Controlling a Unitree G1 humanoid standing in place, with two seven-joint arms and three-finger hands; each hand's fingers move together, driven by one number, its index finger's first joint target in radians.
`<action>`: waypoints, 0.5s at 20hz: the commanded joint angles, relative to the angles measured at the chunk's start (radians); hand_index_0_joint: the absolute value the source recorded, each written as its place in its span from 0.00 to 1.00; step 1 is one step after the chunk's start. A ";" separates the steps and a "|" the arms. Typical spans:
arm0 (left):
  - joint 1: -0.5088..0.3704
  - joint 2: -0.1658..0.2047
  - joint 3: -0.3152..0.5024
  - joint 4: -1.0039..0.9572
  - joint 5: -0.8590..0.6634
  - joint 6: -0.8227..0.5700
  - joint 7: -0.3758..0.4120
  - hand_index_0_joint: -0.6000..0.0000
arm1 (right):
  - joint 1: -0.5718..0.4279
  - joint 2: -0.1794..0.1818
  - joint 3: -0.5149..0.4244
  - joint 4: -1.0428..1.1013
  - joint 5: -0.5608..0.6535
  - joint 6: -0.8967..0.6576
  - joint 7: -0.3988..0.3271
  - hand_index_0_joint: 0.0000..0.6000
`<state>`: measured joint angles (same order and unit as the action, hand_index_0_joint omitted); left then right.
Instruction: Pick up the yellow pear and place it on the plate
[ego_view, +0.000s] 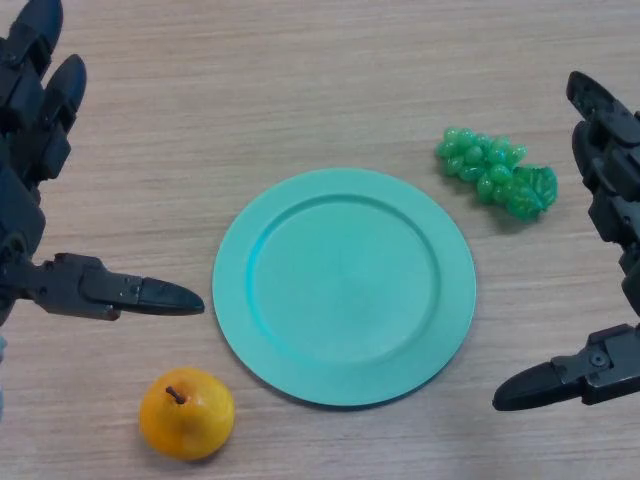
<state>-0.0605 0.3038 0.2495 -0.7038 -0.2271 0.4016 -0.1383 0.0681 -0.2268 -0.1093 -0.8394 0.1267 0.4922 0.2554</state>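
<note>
The yellow pear (187, 413) with a short brown stem lies on the wooden table at the lower left, just left of the plate's front edge. A round teal plate (344, 285) sits in the middle with nothing on it. My left hand (40, 150) hangs at the left edge, fingers straight and thumb pointing right, above and left of the pear without touching it. At the right edge my right hand (610, 200) is open too, its thumb pointing left below the plate's right side.
A bunch of green grapes (497, 174) lies to the upper right of the plate, close to my right hand's fingers. Bare wooden tabletop (300, 80) stretches behind the plate.
</note>
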 joint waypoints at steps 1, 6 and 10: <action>-0.020 0.025 0.061 -0.071 -0.011 -0.106 0.009 1.00 | -0.018 -0.018 -0.053 -0.075 -0.018 -0.136 -0.005 0.00; 0.002 0.025 0.081 -0.091 -0.022 -0.102 -0.009 1.00 | -0.017 -0.018 -0.048 -0.087 -0.015 -0.108 -0.006 0.00; 0.115 -0.038 0.059 -0.128 0.025 -0.124 -0.093 1.00 | -0.028 -0.017 -0.031 -0.061 -0.032 -0.123 -0.011 0.00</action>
<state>0.0708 0.2521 0.2506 -0.7792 -0.2162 0.4021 -0.2362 0.0671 -0.2267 -0.1036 -0.8514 0.1225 0.4922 0.2554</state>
